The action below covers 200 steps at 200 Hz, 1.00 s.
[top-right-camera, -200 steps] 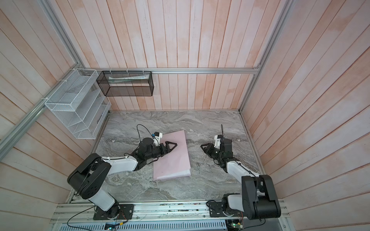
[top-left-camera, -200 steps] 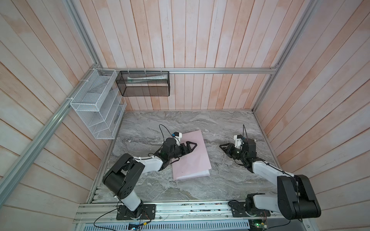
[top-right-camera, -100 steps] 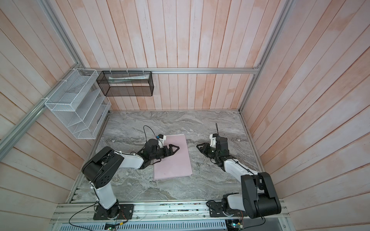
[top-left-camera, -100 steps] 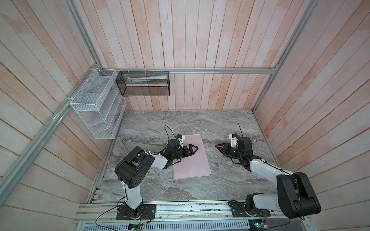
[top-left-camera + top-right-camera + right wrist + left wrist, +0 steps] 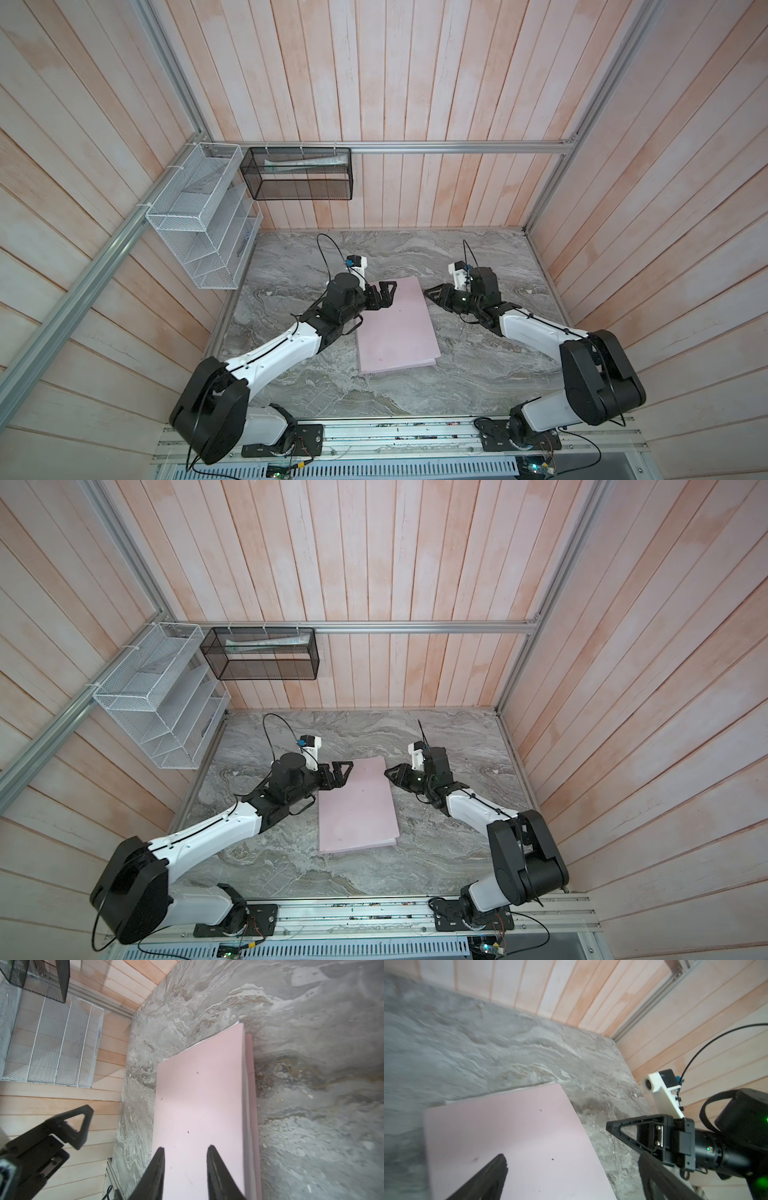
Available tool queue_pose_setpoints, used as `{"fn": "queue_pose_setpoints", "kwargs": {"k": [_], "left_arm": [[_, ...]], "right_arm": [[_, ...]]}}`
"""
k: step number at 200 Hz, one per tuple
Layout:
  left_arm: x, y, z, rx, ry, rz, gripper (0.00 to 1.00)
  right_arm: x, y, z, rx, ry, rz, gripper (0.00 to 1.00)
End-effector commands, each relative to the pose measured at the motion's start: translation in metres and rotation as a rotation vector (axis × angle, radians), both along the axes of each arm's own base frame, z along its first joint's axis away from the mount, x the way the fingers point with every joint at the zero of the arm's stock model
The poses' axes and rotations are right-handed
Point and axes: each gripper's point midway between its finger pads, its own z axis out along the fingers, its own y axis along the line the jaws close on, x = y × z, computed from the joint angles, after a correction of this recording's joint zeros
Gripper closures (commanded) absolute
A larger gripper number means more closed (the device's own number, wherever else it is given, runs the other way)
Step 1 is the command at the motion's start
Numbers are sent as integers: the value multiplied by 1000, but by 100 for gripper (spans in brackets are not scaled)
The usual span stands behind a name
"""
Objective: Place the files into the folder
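The pale pink folder [image 5: 395,328] [image 5: 357,808] lies shut and flat on the marble table in both top views. Of the files, only a thin white edge [image 5: 246,1084] shows between the covers on one long side. My left gripper [image 5: 384,294] [image 5: 340,775] hovers over the folder's far left corner. Its jaws stand wide open and empty, with the pink cover [image 5: 508,1136] under the left gripper [image 5: 571,1156]. My right gripper [image 5: 432,296] [image 5: 390,776] is at the far right corner. The right gripper [image 5: 186,1147] is narrowly open, with nothing between its fingers and only the cover [image 5: 199,1105] below.
A white wire-mesh rack [image 5: 199,232] hangs on the left wall. A black mesh basket [image 5: 299,178] with rolled papers hangs on the back wall. Wooden walls enclose the marble table [image 5: 478,257] on three sides.
The folder's top cover, raised a second ago, now lies flat. The right gripper has moved closer to the folder's far right corner. The left gripper has risen higher near the far left corner.
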Motion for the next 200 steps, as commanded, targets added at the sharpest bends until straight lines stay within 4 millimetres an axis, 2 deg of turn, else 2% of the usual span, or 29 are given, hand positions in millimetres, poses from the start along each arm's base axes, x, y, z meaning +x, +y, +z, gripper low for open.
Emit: {"fn": "queue_pose_setpoints", "kwargs": {"k": [1, 18, 32, 54, 71, 88, 103, 118, 150, 169, 186, 200], "left_arm": [[-8, 64, -11, 179, -46, 225, 0], [-17, 95, 2, 206, -129, 326, 0], [-24, 112, 11, 238, -220, 372, 0], [-34, 143, 13, 292, -313, 495, 0], [-38, 169, 12, 363, -391, 605, 0], [-39, 194, 6, 423, -413, 692, 0], [-36, 217, -6, 451, -379, 752, 0], [-32, 231, -21, 461, -345, 778, 0], [-26, 246, -46, 529, -311, 814, 0], [-21, 257, -57, 498, -306, 827, 0], [-11, 267, -68, 448, -266, 826, 0], [-6, 269, -74, 444, -232, 805, 0]], "right_arm": [[5, 14, 0, -41, -25, 29, 68], [7, 28, 1, -39, -37, 68, 68], [8, 41, 2, -45, -60, 113, 68], [8, 63, 0, -61, -69, 197, 68], [12, 67, 0, -65, -72, 211, 68], [17, 64, 4, -97, -107, 198, 68], [22, 59, 8, -134, -141, 178, 68], [28, 53, 8, -173, -161, 154, 67], [38, 43, 8, -237, -194, 103, 66], [43, 35, 9, -279, -224, 75, 64], [45, 22, 6, -346, -292, 26, 52], [40, 10, 4, -376, -370, 3, 47]]}}
